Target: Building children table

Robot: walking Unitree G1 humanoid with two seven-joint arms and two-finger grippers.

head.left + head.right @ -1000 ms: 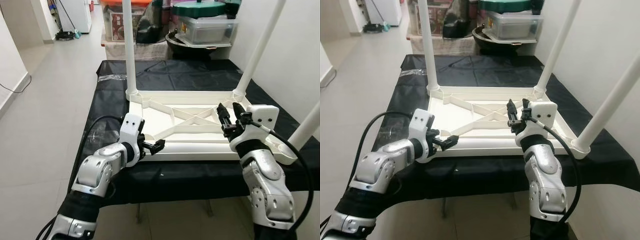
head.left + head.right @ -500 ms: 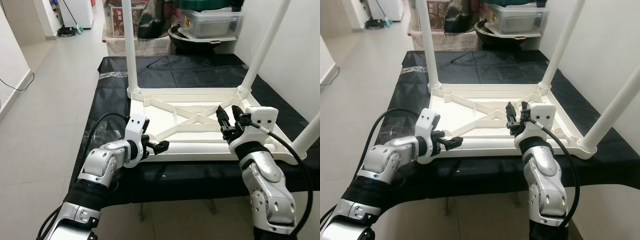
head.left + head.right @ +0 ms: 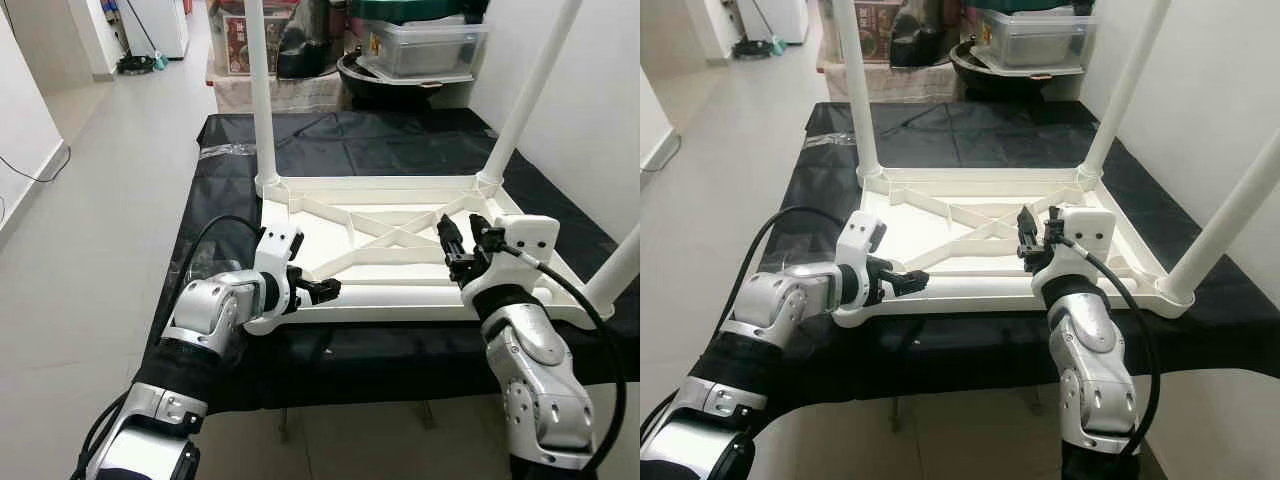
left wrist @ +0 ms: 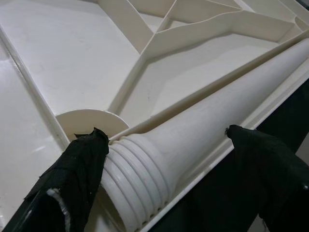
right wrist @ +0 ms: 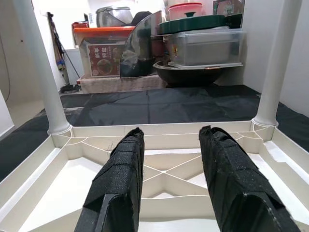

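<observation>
A white children's table top (image 3: 400, 183) lies upside down on a black cloth (image 3: 330, 140). Three white legs stand in its corners: far left (image 3: 258, 90), far right (image 3: 525, 100) and near right (image 3: 620, 265). A loose leg (image 4: 193, 135) lies along the near rim, its threaded end beside the near-left corner socket (image 4: 89, 121). My left gripper (image 3: 322, 290) is at that corner. In the left wrist view its open fingers (image 4: 72, 183) stand on either side of the loose leg. My right gripper (image 3: 455, 245) hangs open over the right part of the ribbed underside, holding nothing.
Plastic storage boxes and a dark pot (image 3: 420, 45) are stacked beyond the far edge of the cloth. A white wall runs close along the right. Tiled floor (image 3: 90, 220) lies to the left. A clear plastic wrapper (image 3: 215, 155) rests on the cloth's left side.
My left arm has reached further in toward the near-left corner, bringing its gripper onto the loose leg's end. The camera has shifted a little. The right gripper has stayed put.
</observation>
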